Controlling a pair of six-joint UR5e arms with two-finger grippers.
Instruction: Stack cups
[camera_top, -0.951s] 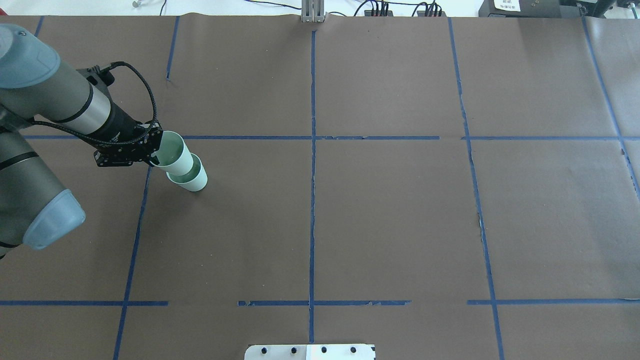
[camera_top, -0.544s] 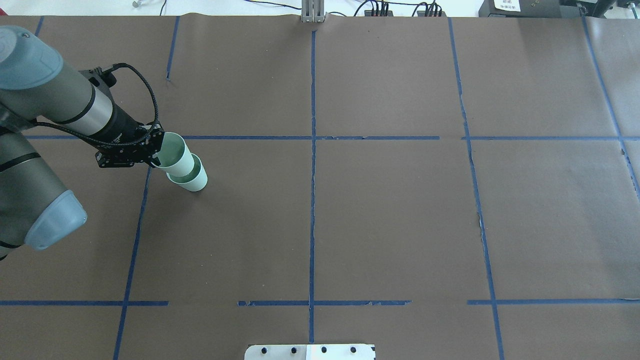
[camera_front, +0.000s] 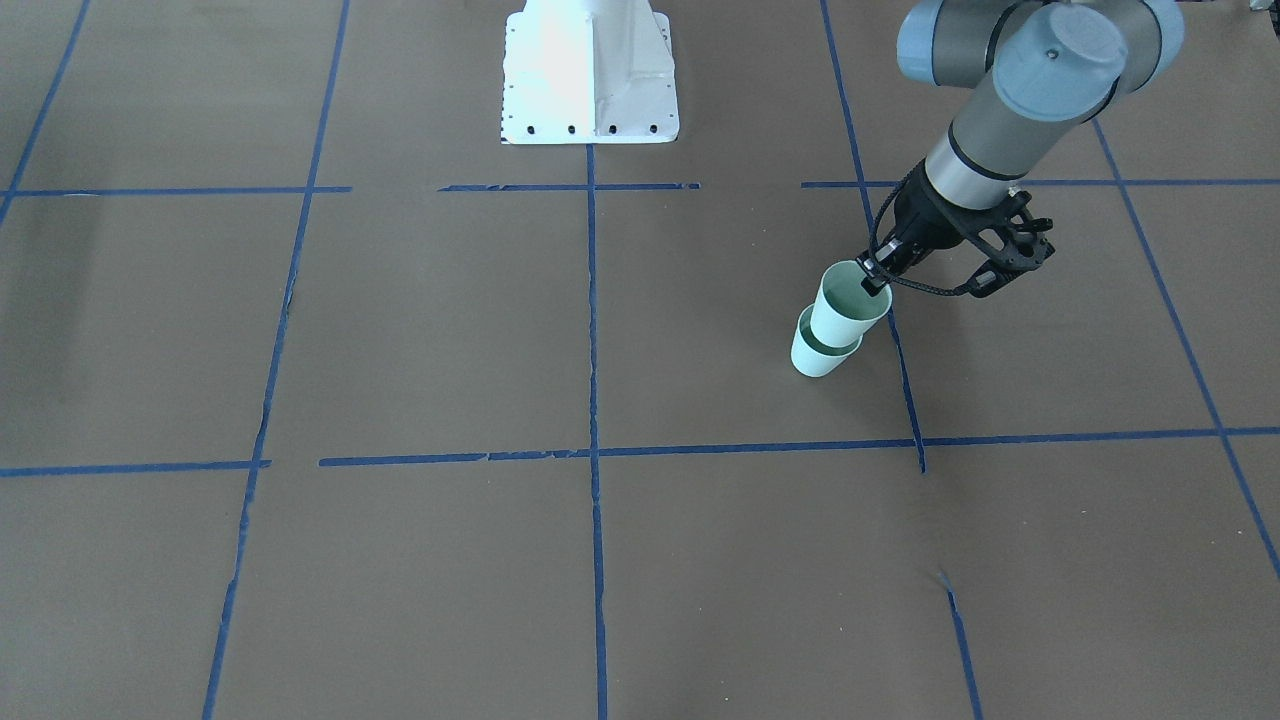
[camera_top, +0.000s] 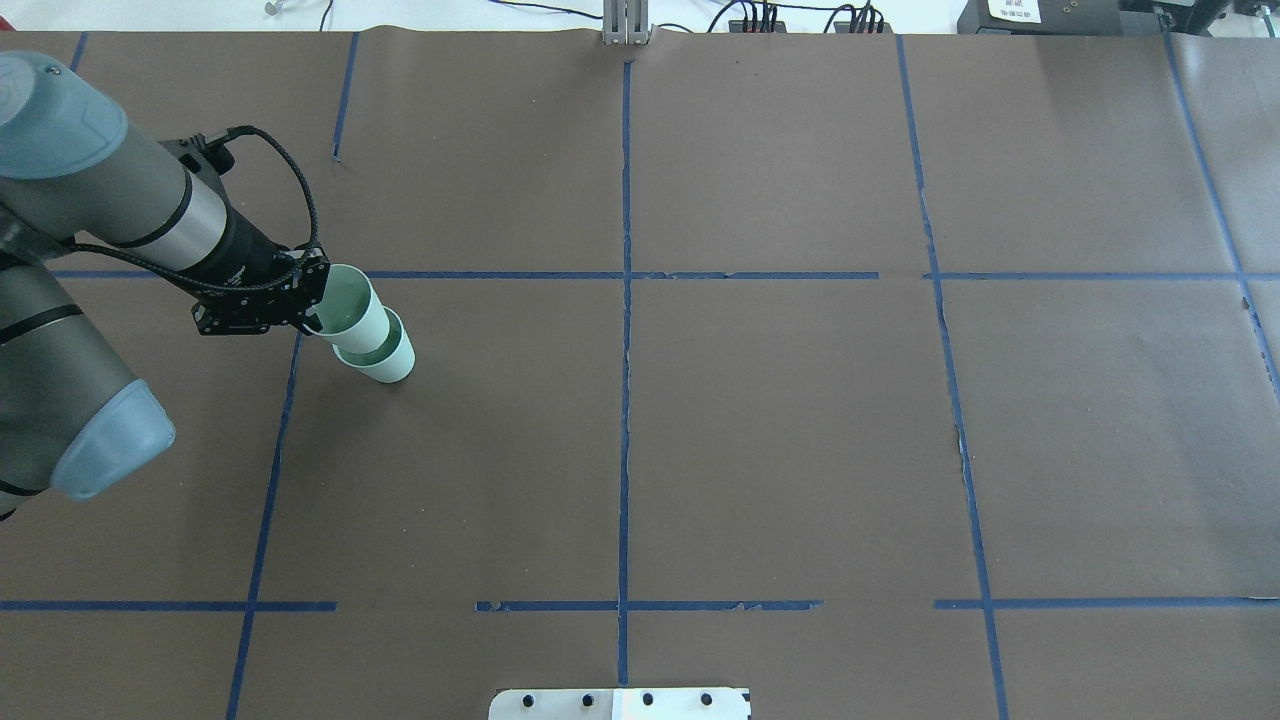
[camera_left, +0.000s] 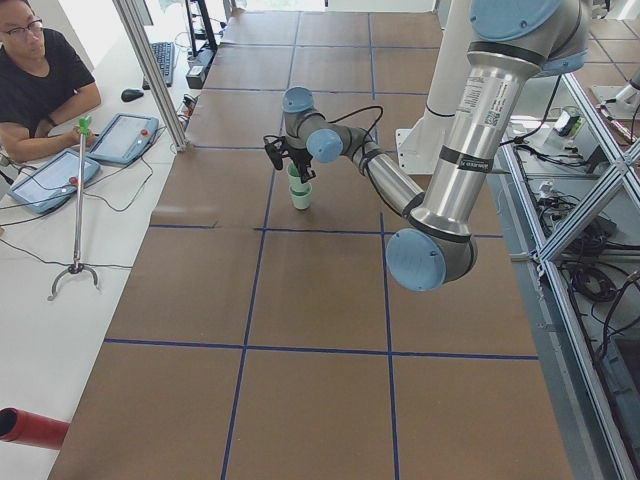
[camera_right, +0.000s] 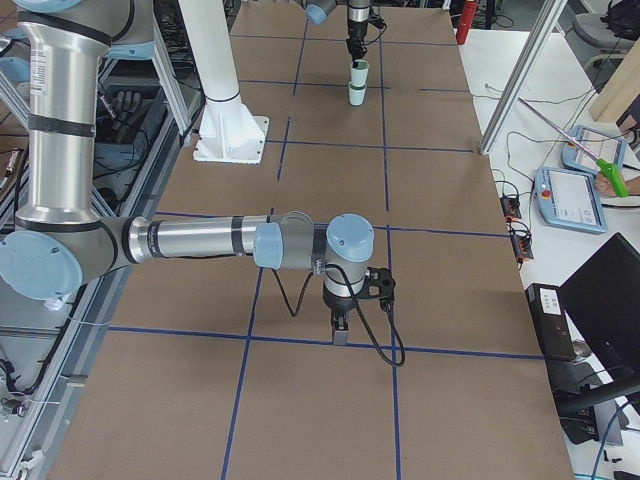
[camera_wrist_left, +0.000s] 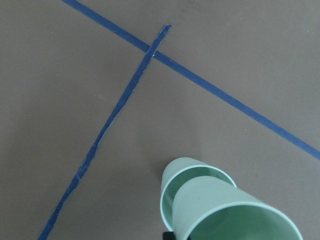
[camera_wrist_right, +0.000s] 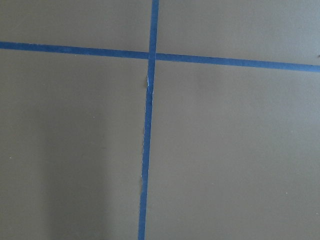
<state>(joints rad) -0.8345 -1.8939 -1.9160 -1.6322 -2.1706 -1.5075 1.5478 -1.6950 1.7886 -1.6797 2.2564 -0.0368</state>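
Observation:
Two pale mint-green cups stand nested on the brown table cover. The upper cup (camera_top: 352, 308) is held upright, partly inside the lower cup (camera_top: 388, 360), which rests on the table. My left gripper (camera_top: 312, 318) is shut on the near rim of the upper cup. The front view shows the same: the left gripper (camera_front: 873, 284) grips the upper cup (camera_front: 845, 315) above the lower cup (camera_front: 815, 358). The left wrist view shows the upper cup (camera_wrist_left: 225, 210) in the lower cup (camera_wrist_left: 170, 182). My right gripper (camera_right: 340, 330) points down at the table far from the cups; I cannot tell if it is open or shut.
Blue tape lines (camera_top: 625, 300) divide the brown cover into squares. The robot's white base plate (camera_front: 590, 70) is at the table's near edge. An operator (camera_left: 40, 80) sits beyond the far edge, with tablets beside him.
The left arm's elbow has shifted very slightly. The cups and the left gripper stay in the same place.

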